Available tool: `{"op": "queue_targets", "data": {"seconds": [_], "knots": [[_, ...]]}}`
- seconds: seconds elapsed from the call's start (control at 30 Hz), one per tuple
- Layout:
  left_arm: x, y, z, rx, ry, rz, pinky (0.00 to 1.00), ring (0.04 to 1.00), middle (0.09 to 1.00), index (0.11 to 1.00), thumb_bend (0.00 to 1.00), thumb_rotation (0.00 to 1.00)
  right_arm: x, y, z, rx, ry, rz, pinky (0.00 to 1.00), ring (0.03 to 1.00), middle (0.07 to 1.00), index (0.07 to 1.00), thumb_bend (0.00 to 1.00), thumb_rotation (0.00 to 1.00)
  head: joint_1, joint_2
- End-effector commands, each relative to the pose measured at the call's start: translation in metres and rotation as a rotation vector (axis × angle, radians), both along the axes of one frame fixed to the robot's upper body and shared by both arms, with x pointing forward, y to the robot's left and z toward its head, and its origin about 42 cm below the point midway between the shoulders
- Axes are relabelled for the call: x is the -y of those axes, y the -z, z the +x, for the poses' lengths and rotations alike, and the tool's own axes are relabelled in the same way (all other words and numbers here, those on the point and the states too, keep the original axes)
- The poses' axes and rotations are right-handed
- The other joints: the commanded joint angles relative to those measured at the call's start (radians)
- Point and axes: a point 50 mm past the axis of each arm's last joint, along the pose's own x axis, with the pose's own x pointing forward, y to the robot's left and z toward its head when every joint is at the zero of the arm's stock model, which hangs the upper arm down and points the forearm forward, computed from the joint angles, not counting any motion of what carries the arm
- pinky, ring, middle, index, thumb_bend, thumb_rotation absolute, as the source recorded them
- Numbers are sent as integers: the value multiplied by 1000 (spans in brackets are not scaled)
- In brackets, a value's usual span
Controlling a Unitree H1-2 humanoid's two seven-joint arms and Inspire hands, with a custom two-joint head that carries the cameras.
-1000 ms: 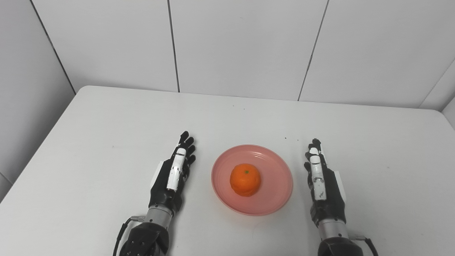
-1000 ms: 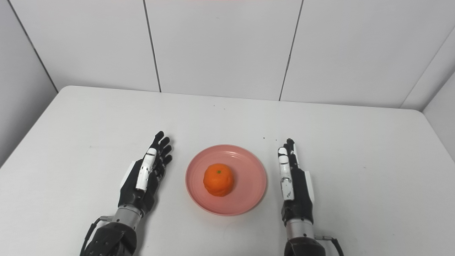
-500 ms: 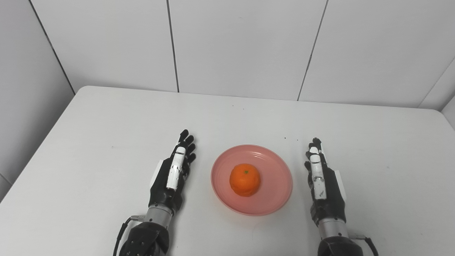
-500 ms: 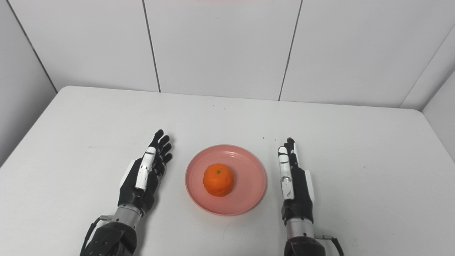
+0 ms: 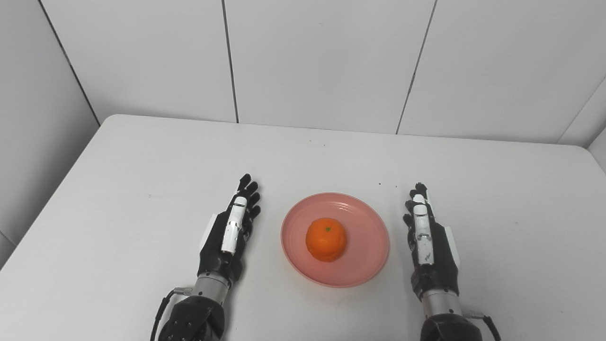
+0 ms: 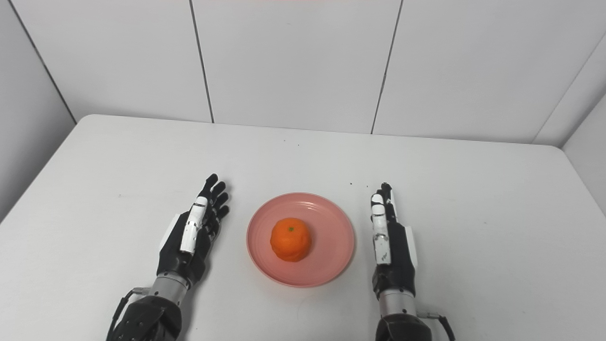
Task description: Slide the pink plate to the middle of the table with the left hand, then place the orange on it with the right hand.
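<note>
1. Since a second ago almost nothing has moved: the right hand [image 5: 428,246] has edged a touch toward the plate [image 5: 369,258], and the left hand [image 5: 230,234] has stayed practically where it was.
2. Plate and orange [image 5: 326,239] lie where they lay a second ago.
3. Pink and round, the plate sits near the middle of the table, toward its near edge, between the two hands.
4. Resting on the plate just left of its centre, the orange shows its small green stem mark facing up.
5. Left hand: just beside the plate's left rim, not touching it, fingers [image 6: 215,194] straight and slightly spread, pointing away from the robot; it holds nothing.
6. Right hand: just beside the plate's right rim, with a narrow strip of table between them, fingers [image 6: 381,208] straight and close together, pointing away; it too holds nothing.
7. Both hands are turned edge-on with the thumb side up; whether they touch the table cannot be told.
8. Behind the table stands a white panelled wall [image 5: 322,61].
</note>
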Motion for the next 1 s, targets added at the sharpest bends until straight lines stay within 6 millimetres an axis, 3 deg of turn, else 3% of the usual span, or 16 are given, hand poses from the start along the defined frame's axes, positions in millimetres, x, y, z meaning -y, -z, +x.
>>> {"op": "queue_targets", "data": {"seconds": [0.0, 0.97], "knots": [[5, -14, 4, 55, 28, -3, 1000, 1000, 1000, 1000, 396, 1000, -4, -16, 4, 55, 11, 12, 1000, 1000, 1000, 1000, 223, 1000, 2, -2], [10, -13, 5, 62, 34, -21, 1000, 1000, 1000, 1000, 413, 995, -3, -17, 3, 64, 4, 12, 1000, 1000, 1000, 1000, 239, 1000, 11, -2]]}}
